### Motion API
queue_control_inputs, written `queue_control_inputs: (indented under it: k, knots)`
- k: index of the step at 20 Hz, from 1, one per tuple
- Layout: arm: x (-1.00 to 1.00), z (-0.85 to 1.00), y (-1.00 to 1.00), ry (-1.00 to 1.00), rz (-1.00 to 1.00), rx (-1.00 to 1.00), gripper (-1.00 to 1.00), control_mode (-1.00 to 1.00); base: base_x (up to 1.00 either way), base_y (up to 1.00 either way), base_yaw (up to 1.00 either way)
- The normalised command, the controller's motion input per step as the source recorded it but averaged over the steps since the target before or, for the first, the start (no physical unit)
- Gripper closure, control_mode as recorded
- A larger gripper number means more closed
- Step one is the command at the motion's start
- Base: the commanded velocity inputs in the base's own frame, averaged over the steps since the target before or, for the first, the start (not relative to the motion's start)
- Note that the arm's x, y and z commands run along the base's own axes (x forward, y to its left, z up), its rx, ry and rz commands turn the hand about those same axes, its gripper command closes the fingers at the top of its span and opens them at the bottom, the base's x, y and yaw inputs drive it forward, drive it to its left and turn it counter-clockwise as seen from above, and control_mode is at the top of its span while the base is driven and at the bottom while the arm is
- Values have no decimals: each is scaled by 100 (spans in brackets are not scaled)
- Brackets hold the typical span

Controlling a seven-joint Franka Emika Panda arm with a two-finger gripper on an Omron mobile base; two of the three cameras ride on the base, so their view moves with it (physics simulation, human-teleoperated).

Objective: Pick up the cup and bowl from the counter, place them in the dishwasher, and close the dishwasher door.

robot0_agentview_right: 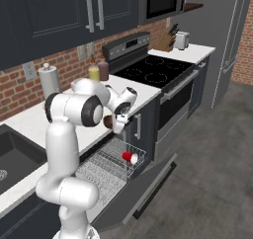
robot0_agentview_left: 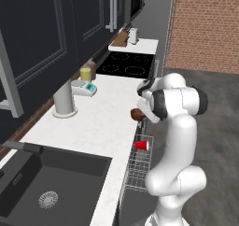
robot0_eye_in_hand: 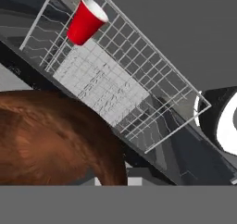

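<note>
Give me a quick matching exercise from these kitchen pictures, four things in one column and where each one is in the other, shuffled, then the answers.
Things:
1. cup
2. bowl
3. yellow jar
4. dishwasher door

Places or states:
A. held at the hand, by the counter edge
B. folded down open
C. lying on its side in the wire rack
D. standing on the counter near the stove

Pairs: 1-C, 2-A, 3-D, 4-B

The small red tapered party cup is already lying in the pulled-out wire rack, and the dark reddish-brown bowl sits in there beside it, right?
Not quite. The small red tapered party cup does lie in the pulled-out wire rack, but the dark reddish-brown bowl is up at the claw, level with the counter edge, as the left base view shows.
</note>
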Motion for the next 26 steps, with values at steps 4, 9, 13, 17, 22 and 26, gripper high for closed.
queue_control_inputs:
  k: [4, 9, 13, 17, 22, 26]
  knots:
    - [-100, 0, -68, -4, -4, 2, 100, -100, 0, 0, 0]
    - [-100, 0, -71, -1, -3, 3, 100, -100, 0, 0, 0]
    - [-100, -6, -65, 0, -2, 2, 100, -100, 0, 0, 0]
    - [-80, -32, -42, 0, 0, 5, 100, -100, 0, 0, 0]
    - [-34, -57, -3, 6, 0, 8, 100, -100, 0, 0, 0]
    - [-1, -56, 23, 9, 0, 13, 100, -100, 0, 0, 0]
